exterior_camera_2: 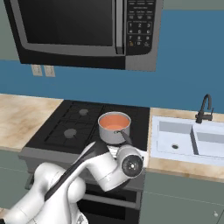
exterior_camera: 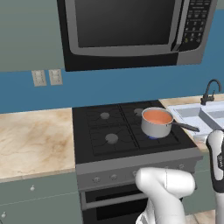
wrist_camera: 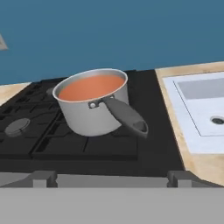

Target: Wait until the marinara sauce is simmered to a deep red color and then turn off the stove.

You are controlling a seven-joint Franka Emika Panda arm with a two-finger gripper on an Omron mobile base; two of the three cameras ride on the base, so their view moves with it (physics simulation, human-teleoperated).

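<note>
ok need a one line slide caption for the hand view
Steel saucepan of orange marinara sauce on the stove's front right burner, dark handle pointing toward the camera, sink alongside.

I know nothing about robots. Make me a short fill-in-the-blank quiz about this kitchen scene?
1. The sauce in the saucepan looks ____ in color.
2. The saucepan sits on the stove's front ____ burner.
3. Above the stove hangs a ____.
4. Right of the stove lies a white ____.

Missing words: orange; right; microwave; sink

No brand can be read. The microwave (exterior_camera_2: pixel 83 33) carries a keypad (exterior_camera_2: pixel 139 27) of small pale markings, the digits readable, high above the gripper.
</note>
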